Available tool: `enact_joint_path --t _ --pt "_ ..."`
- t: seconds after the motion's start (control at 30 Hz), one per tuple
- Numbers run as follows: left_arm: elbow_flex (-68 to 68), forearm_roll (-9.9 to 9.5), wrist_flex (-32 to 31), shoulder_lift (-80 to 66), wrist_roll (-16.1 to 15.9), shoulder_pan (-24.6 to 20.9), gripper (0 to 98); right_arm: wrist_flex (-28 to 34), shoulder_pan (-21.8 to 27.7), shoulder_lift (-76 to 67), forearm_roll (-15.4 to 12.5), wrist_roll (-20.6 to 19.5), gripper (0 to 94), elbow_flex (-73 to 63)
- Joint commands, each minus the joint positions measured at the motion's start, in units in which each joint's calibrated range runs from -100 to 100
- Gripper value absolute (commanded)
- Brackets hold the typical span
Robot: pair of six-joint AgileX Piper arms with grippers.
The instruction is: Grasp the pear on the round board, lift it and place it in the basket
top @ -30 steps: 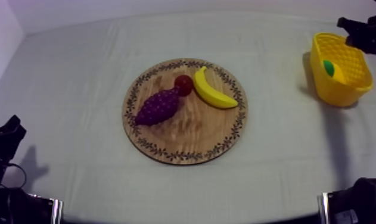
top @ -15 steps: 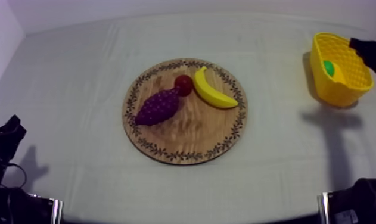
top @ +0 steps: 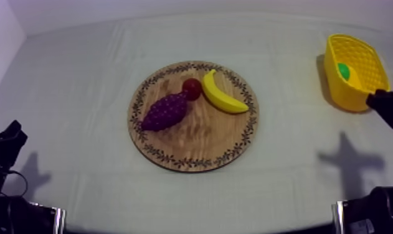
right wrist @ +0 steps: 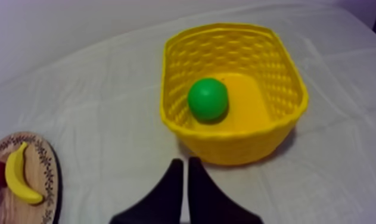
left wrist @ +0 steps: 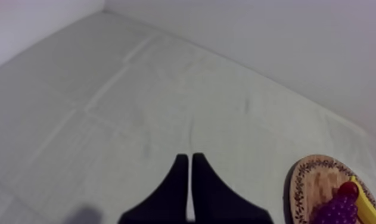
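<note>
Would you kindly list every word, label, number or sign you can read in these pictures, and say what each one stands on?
None: no readable text on anything.
The round wooden board carries only a dark repeating ornament along its rim, no letters.
The yellow lattice-walled basket, yellow toy banana, purple bunch of grapes and small red fruit are unmarked.

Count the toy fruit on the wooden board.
3 on the board: bunch of grapes toward its left, small red fruit at the grapes' far end, banana beside that fruit.
</note>
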Motion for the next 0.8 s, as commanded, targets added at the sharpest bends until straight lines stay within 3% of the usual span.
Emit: enact_joint_path --t 0.0,0.13,0.47,0.77 --pt "0.03 0.0 0.03 0.02 -0.01 -0.02 0.1 2.5 -1.31 -7.72 1.04 -0.9 0.3 1.61" --pt "0.03 0.0 0.03 0.02 -0.01 -0.02 0.1 4.83 -2.54 -13.51 1.94 -1.09 0.3 5.1" --pt "0.03 0.0 0.03 0.02 -0.01 -0.02 0.1 13.01 -3.49 -24.41 -2.55 3.04 0.3 7.99" --pt "0.03 0.0 0.03 0.02 -0.01 -0.02 0.1 17.18 -3.23 -26.27 -6.06 4.43 1.0 8.84"
